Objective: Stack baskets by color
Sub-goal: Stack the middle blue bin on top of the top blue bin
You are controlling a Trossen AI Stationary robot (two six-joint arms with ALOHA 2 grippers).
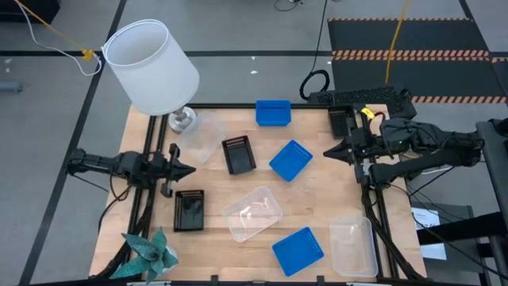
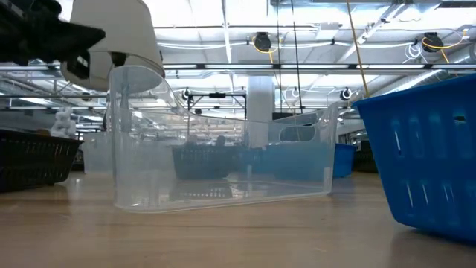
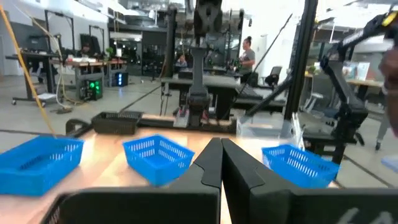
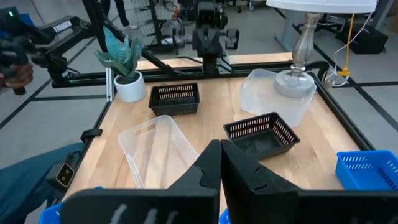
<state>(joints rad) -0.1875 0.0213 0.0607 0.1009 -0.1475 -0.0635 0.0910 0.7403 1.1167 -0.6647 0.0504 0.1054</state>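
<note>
We held our left gripper [image 1: 190, 169] out level from the table's left edge, fingers pressed together and empty, while our right gripper [image 1: 327, 152] reached in likewise from the right edge, its fingers also closed on nothing.

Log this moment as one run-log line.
left hand: shut, empty, left edge | right hand: shut, empty, right edge | baskets: all scattered, none stacked

Wooden table top [image 1: 309, 202] at frame centre, set on a grey floor [image 1: 48, 103] crossed by dark lines. Upper right: black mat [image 1: 413, 32] edged with orange-striped tape. Low view: ceiling beams with strip lights [image 2: 223, 33]. Left wrist view: desks [image 3: 93, 62] and a standing person [image 3: 247, 56] beyond.
</note>
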